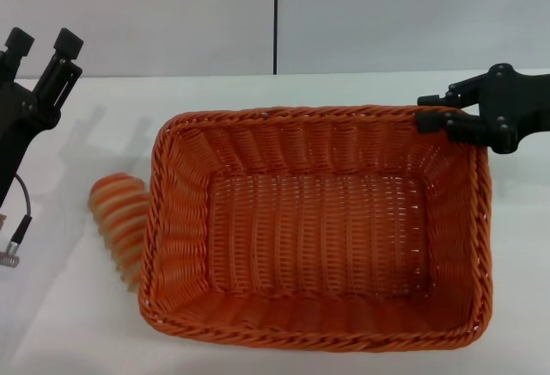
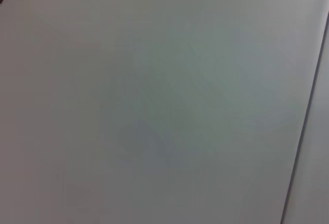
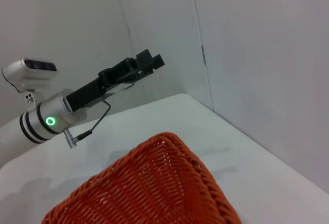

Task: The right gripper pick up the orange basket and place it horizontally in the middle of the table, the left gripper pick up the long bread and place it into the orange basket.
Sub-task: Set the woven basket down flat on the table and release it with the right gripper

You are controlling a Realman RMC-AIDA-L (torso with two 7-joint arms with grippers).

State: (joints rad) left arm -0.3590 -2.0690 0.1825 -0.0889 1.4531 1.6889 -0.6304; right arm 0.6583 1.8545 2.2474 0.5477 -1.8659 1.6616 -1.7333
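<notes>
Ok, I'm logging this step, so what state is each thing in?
orange basket: upright on the table, empty, long side across.
long bread: on the table beside the basket's left wall, outside it.
right claw: at the basket's far right rim corner.
left claw: open, raised at far left, holding nothing.

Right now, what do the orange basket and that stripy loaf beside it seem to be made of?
The orange basket looks woven, wicker-style, with a braided rim; the even bright colour and slight sheen suggest plastic strands rather than real cane. The long bread, partly hidden behind the basket's wall, shows smooth orange and cream ridges, so probably moulded plastic or foam, not real bread. I can't tell which.
</notes>
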